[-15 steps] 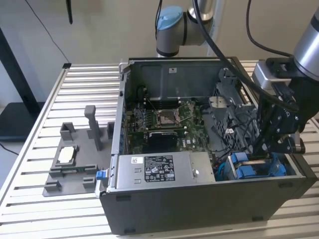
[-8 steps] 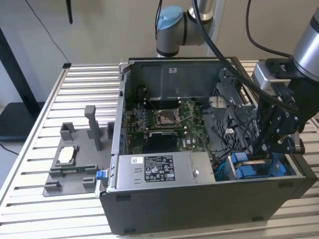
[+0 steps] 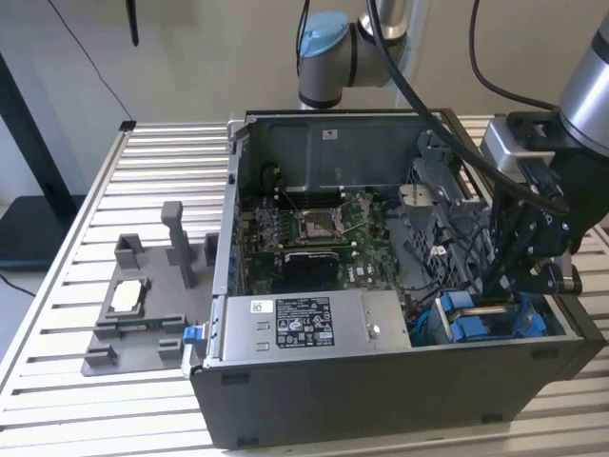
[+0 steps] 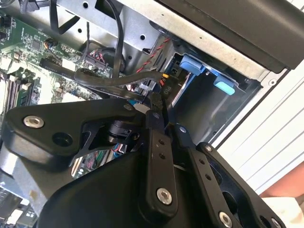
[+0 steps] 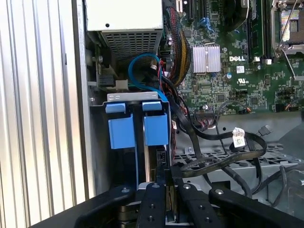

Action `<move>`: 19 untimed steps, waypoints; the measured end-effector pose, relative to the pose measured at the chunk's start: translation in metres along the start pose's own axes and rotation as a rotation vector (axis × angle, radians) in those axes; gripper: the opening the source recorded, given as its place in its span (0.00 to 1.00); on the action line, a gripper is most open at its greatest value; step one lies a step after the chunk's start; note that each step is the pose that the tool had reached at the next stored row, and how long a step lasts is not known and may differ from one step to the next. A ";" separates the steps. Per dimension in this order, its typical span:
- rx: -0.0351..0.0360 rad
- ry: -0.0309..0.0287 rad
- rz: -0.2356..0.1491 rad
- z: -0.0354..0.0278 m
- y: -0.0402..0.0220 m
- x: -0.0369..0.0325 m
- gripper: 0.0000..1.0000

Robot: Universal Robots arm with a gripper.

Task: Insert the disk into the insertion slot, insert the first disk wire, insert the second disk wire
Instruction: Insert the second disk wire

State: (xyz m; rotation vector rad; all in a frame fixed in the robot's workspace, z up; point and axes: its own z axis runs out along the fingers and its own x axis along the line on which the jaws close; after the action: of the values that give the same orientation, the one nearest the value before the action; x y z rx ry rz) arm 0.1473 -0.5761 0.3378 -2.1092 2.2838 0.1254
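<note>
Black gripper links are seen nearest in both wrist views, and the gripper (image 5: 166,190) is lowered into the drive bay at the corner of the open computer case (image 3: 400,395). Its two fingers (image 4: 159,107) are brought close together, almost touching, and something thin and dark is pinched between the tips; it seems to be the plug of a black wire (image 4: 109,83), but this cannot be told for sure. In the exterior view the gripper (image 3: 509,286) is placed over the blue carriers at the exterior view's right end of the case.

Just beyond the fingertips, the disk (image 5: 151,161) is found standing on edge in the insertion slot (image 5: 102,142), held in its blue carrier frame (image 5: 156,129). A second blue carrier (image 5: 121,133) is set just beside it, nearer to the case wall. Both blue end tabs are also seen in the second wrist view, under the case edge.

Farther on, a bundle of black cables (image 5: 213,142) is laid across the grey metal bracket, and a curled blue cable (image 5: 142,66) is seen near the power supply box (image 3: 295,324). Behind these the green motherboard (image 3: 304,228) is mounted in the case. Outside, a grey fixture (image 3: 143,305) is placed on the slatted table (image 3: 171,162), on the exterior view's left.
</note>
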 end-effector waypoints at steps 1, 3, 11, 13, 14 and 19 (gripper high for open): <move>0.0000 0.0000 0.000 0.0000 0.0000 0.0000 0.16; 0.0000 0.0000 0.000 0.0003 0.0000 0.0000 0.18; -0.0002 0.0000 0.000 0.0006 -0.0001 0.0005 0.24; -0.0003 -0.0003 0.000 -0.0017 0.0000 0.0004 0.24; -0.0003 -0.0001 0.000 -0.0033 0.0001 0.0003 0.24; -0.0004 -0.0002 0.001 -0.0124 0.0005 -0.0005 0.24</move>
State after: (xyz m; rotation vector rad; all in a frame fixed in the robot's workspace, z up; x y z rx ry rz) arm 0.1473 -0.5766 0.3502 -2.1087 2.2844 0.1261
